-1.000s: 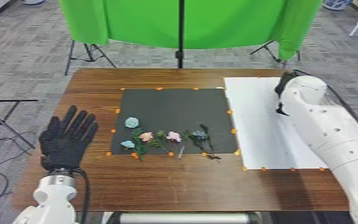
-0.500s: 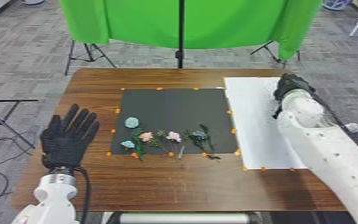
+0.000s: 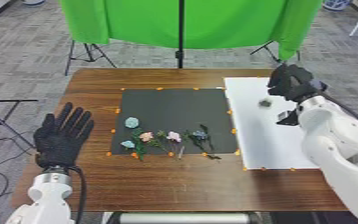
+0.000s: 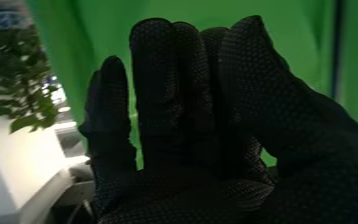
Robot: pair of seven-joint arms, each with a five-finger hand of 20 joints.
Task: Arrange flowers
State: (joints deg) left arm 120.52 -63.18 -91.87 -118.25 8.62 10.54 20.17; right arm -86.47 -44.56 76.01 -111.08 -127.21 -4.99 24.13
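Observation:
My left hand (image 3: 60, 141) is open, palm and straight fingers at the left side of the table. At the far right, my right hand (image 3: 289, 82) is over the far end of the white sheet (image 3: 255, 135). The right wrist view has this hand (image 4: 184, 120) with straight fingers and the thumb close beside them, holding nothing visible. A small grey thing (image 3: 265, 103), too small to identify, is on or just above the sheet. On the dark mat (image 3: 174, 107) are light blue flowers (image 3: 132, 122), pink flowers (image 3: 174, 135) and a bluish flower (image 3: 199, 134) with green stems.
Orange markers (image 3: 234, 131) line the mat and sheet on the brown table (image 3: 175, 185). A green backdrop (image 3: 238, 25) and its stands are beyond the far edge. Green leaves (image 4: 24, 80) appear in the right wrist view.
My right hand has risen toward the far edge, and the wrist has shifted right. The small grey thing has come into sight beside it. My left hand has moved slightly left.

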